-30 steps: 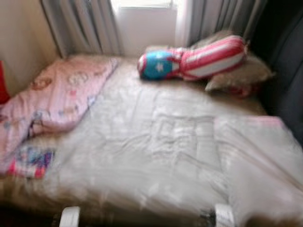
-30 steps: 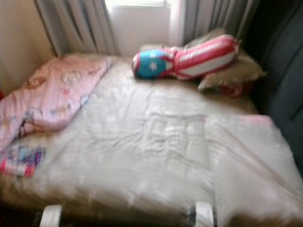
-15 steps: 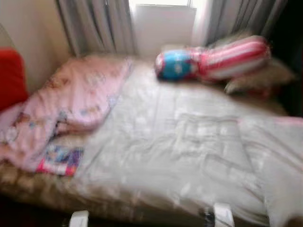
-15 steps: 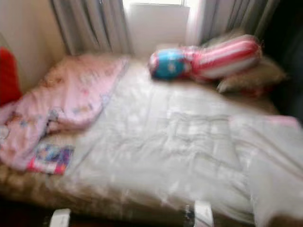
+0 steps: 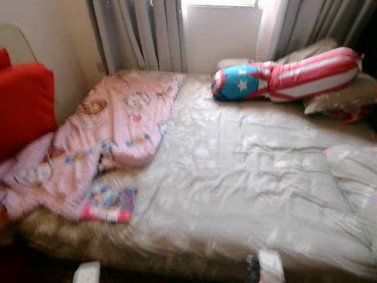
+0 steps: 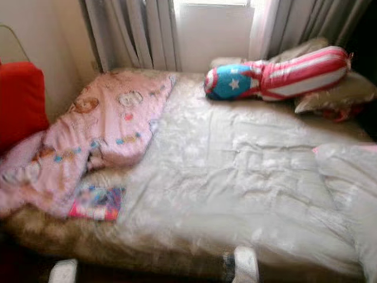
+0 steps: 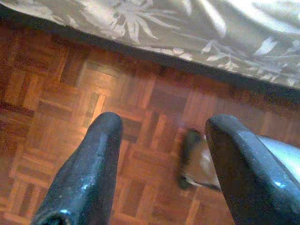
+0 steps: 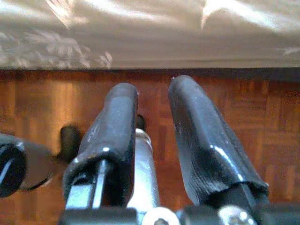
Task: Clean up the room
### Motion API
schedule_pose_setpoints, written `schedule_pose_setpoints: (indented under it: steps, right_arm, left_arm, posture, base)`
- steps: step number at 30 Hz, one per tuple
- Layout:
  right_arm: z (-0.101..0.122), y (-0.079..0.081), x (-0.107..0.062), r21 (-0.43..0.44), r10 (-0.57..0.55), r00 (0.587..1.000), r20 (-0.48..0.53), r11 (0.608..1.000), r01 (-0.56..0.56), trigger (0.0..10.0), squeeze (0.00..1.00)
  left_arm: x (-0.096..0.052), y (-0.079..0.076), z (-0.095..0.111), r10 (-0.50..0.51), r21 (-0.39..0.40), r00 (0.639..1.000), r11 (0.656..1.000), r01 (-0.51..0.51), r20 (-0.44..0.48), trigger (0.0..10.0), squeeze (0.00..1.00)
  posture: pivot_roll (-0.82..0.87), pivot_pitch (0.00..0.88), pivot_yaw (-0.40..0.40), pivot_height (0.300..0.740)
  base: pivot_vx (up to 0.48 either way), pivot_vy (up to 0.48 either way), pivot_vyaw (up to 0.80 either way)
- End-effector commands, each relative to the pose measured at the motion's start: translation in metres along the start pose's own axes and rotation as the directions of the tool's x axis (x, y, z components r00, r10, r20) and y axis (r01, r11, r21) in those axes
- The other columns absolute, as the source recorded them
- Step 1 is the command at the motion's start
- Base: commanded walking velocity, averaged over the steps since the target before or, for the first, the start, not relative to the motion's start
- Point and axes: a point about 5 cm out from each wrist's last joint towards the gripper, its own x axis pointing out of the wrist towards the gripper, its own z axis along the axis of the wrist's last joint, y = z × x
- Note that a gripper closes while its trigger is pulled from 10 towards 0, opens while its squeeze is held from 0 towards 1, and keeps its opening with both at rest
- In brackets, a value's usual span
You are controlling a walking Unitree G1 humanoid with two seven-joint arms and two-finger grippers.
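A bed [image 5: 247,177] covered by a rumpled pale grey quilt stands before the robot, its far end against a window with grey curtains [image 5: 141,32]. On the robot's left side of the bed a pink patterned blanket [image 5: 112,130] lies crumpled, reaching from near the curtains down to the near corner, where a small colourful book or packet [image 5: 109,204] lies just beside its edge; what it is exactly cannot be told. A red cushion [image 5: 23,103] sits against the wall left of the blanket. At the far right a bolster pillow with red and white stripes and a blue starred end [image 5: 283,76] rests across beige pillows [image 5: 339,97]. All these things lie up on or beside the bed, well apart from both sets of jaws, which hang low at the bedside over the wooden parquet floor [image 7: 56,93]. The left gripper [image 7: 164,154] has its jaws spread wide with nothing between them. The right gripper [image 8: 152,119] has its jaws a narrow gap apart, also holding nothing, pointing toward the leaf-patterned bed skirt [image 8: 140,37].
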Motion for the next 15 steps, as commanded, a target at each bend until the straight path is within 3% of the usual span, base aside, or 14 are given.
schedule_pose_setpoints:
  steps: [1, 6, 7, 8, 9, 15]
  right_arm:
    - [0.006, 0.005, 0.001, 0.005, 0.011, 1.0, 0.018, 1.0, -0.011, 10.0, 0.0]
    - [0.005, 0.004, 0.001, 0.01, 0.009, 1.0, 0.016, 1.0, -0.009, 10.0, 0.0]
    - [0.005, 0.004, 0.001, 0.012, 0.015, 1.0, 0.017, 1.0, -0.015, 10.0, 0.55]
    - [0.005, 0.004, 0.001, 0.013, 0.019, 1.0, 0.018, 1.0, -0.019, 10.0, 0.55]
    - [0.005, 0.004, 0.001, 0.014, 0.021, 1.0, 0.019, 1.0, -0.021, 10.0, 1.0]
    - [0.004, 0.004, 0.001, 0.002, 0.016, 1.0, 0.013, 1.0, -0.016, 10.0, 1.0]
  left_arm:
    - [-0.001, 0.009, 0.003, 0.026, 0.01, 1.0, 1.0, -0.026, -0.003, 10.0, 0.0]
    - [0.0, 0.009, 0.005, 0.025, 0.006, 1.0, 1.0, -0.025, 0.0, 10.0, 0.0]
    - [0.001, 0.007, 0.007, 0.022, 0.006, 1.0, 1.0, -0.022, 0.003, 10.0, 0.0]
    - [0.002, 0.006, 0.008, 0.02, 0.007, 1.0, 1.0, -0.02, 0.005, 10.0, 0.0]
    - [0.003, 0.001, 0.01, 0.014, 0.008, 1.0, 1.0, -0.014, 0.008, 10.0, 0.0]
    - [0.006, -0.012, 0.019, 0.0, 0.008, 1.0, 1.0, 0.0, 0.026, 10.0, 0.0]
  posture:
    - [0.09, 0.0, -0.019, 0.74]
    - [0.09, 0.0, -0.021, 0.74]
    - [0.09, 0.0, -0.022, 0.74]
    - [0.09, 0.0, -0.023, 0.74]
    - [0.09, 0.0, -0.024, 0.74]
    - [0.09, 0.0, -0.026, 0.74]
  base:
    - [0.0, 0.48, 0.0]
    - [0.0, 0.48, 0.0]
    - [0.0, 0.48, 0.0]
    - [0.0, 0.48, 0.0]
    - [0.0, 0.48, 0.0]
    - [0.0, 0.48, 0.0]
